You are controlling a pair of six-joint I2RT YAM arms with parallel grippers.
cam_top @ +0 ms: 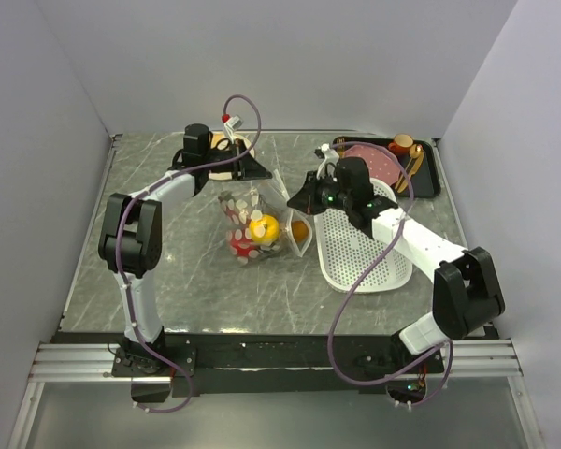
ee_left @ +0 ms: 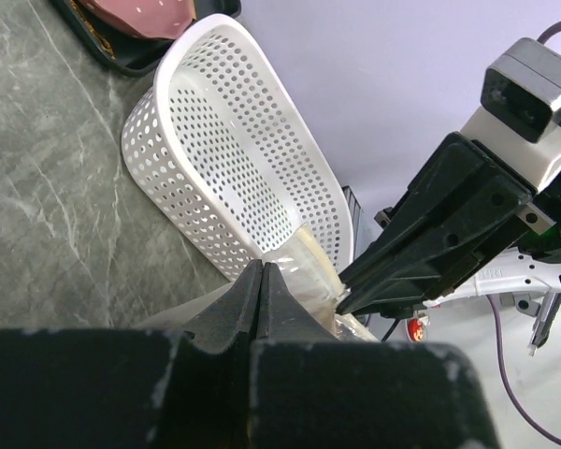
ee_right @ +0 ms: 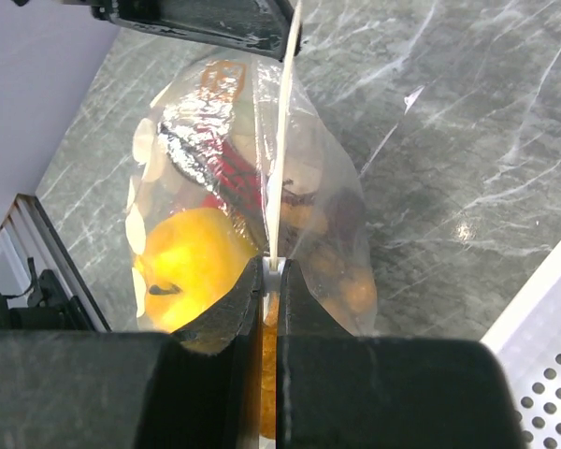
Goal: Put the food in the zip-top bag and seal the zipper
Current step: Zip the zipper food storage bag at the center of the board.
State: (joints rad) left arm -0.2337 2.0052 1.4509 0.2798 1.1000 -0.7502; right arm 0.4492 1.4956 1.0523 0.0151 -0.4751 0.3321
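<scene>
My left jaws were clenched just beside one end of the zipper (ee_right: 284, 140). My right jaws pinched the white strip farther along, and it ran straight from them toward the left jaws. The zip-top bag (cam_top: 246, 217) sagged beneath it, just beside the white basket (cam_top: 360, 248), on the basket's side toward my left arm. Inside the bag sat the food (cam_top: 262, 230), a yellow fruit (ee_right: 192, 262) and red pieces (ee_right: 234, 182) among it.
</scene>
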